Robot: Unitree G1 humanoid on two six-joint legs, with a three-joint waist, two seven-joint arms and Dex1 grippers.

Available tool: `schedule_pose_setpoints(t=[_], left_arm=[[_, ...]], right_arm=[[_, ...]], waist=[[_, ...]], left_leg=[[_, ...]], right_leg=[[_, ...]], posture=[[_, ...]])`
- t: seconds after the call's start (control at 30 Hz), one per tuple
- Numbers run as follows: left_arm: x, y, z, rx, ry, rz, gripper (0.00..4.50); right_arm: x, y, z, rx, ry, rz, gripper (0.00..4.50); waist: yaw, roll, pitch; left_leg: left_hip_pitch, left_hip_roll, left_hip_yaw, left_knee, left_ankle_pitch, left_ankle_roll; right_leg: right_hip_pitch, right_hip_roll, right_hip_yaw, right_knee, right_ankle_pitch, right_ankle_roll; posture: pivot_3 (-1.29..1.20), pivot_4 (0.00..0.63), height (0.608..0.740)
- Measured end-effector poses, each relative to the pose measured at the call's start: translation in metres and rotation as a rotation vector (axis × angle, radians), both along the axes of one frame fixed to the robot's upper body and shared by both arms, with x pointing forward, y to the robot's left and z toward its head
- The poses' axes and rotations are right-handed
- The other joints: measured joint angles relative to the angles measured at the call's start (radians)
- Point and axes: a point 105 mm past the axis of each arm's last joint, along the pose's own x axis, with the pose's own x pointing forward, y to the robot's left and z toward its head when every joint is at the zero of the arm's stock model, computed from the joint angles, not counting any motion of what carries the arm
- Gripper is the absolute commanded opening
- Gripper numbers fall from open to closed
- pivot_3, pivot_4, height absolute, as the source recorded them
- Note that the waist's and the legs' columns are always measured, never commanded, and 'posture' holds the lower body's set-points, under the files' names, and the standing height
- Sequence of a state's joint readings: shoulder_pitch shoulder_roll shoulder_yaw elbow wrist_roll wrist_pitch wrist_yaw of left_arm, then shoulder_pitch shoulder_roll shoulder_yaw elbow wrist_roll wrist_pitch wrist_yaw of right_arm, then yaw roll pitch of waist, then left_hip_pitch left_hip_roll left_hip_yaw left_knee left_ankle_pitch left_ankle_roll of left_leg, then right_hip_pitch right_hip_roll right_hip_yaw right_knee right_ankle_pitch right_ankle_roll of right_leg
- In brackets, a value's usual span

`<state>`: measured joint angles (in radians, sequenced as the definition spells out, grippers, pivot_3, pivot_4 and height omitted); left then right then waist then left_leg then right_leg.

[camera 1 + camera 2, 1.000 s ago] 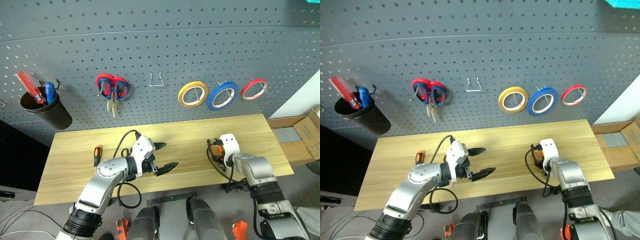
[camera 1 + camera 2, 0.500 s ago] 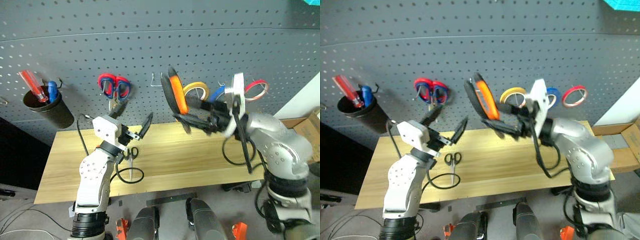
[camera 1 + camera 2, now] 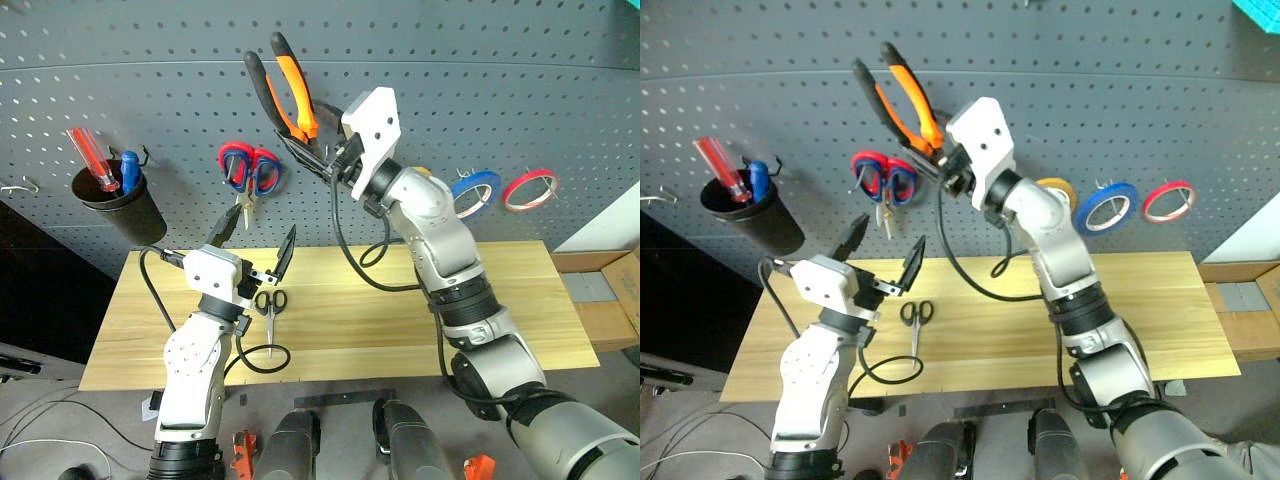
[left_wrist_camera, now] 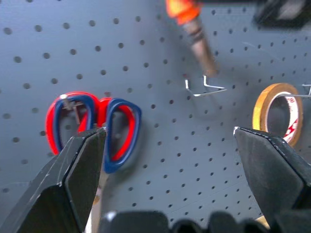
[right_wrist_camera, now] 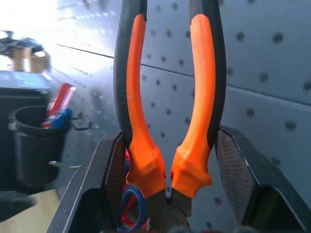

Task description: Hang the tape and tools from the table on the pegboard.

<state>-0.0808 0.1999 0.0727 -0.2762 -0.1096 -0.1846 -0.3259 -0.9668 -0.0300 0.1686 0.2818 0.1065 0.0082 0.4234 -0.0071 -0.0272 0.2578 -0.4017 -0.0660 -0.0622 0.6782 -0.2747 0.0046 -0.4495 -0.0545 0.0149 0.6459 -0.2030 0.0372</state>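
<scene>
Since a second ago the right claw (image 3: 322,152) has swung up off the desk (image 3: 520,300) to the pegboard (image 3: 500,80), clenched on the pliers (image 3: 285,80). They sit handles-up, just above the bare wire hook (image 4: 204,87).

Left claw (image 3: 255,232) is released, empty, raised below the hook. Black scissors (image 3: 267,305) lie on the desk under it. Blue tape (image 3: 475,192) already hangs (right of the hook).

Risks: the grip is low on the handles, so the pliers may pivot or slip. Handles could miss the hook and the tool drop.
</scene>
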Motion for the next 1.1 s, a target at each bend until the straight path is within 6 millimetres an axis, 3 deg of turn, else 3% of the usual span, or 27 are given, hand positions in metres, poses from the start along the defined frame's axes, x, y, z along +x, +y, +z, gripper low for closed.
schedule_pose_setpoints(t=[0.2,0.53,0.77,1.0,1.1], left_arm=[[-0.003,-0.001,-0.004,0.004,0.012,0.008,4.50],[-0.002,-0.001,-0.006,0.030,0.043,0.009,4.50],[-0.003,0.001,-0.013,0.025,0.096,0.020,4.50],[-0.002,0.004,-0.016,0.003,0.128,0.037,4.50],[0.001,0.016,-0.026,-0.015,0.199,0.089,4.50]], right_arm=[[0.026,-0.011,-0.008,0.075,0.007,-0.150,2.22],[0.035,-0.007,-0.018,0.114,0.038,-0.201,2.22],[0.036,-0.007,-0.031,0.127,0.071,-0.230,4.48],[0.036,-0.013,-0.036,0.123,0.089,-0.268,4.48],[0.032,-0.025,-0.036,0.098,0.092,-0.270,4.48]], waist=[[0.003,0.000,-0.001],[0.002,0.000,-0.011],[0.003,0.000,-0.023],[0.006,0.000,-0.025],[0.009,0.000,-0.025]], left_leg=[[0.000,0.000,0.001,0.000,0.000,0.000],[0.003,0.001,0.003,0.000,0.001,0.000],[0.009,0.001,0.003,0.000,0.000,0.001],[0.010,0.001,0.002,0.001,-0.001,0.003],[0.010,0.001,0.002,0.000,0.000,0.001]], right_leg=[[-0.001,0.000,0.000,0.000,0.000,0.000],[0.002,0.000,0.000,0.002,0.002,-0.003],[0.008,0.001,0.000,0.001,0.002,-0.003],[0.009,0.001,0.000,0.001,0.003,-0.002],[0.009,0.001,-0.001,0.000,0.003,-0.002]], posture=[[0.06,0.176,0.740],[0.07,0.172,0.740],[0.07,0.181,0.740],[0.07,0.182,0.740],[0.06,0.185,0.740]])
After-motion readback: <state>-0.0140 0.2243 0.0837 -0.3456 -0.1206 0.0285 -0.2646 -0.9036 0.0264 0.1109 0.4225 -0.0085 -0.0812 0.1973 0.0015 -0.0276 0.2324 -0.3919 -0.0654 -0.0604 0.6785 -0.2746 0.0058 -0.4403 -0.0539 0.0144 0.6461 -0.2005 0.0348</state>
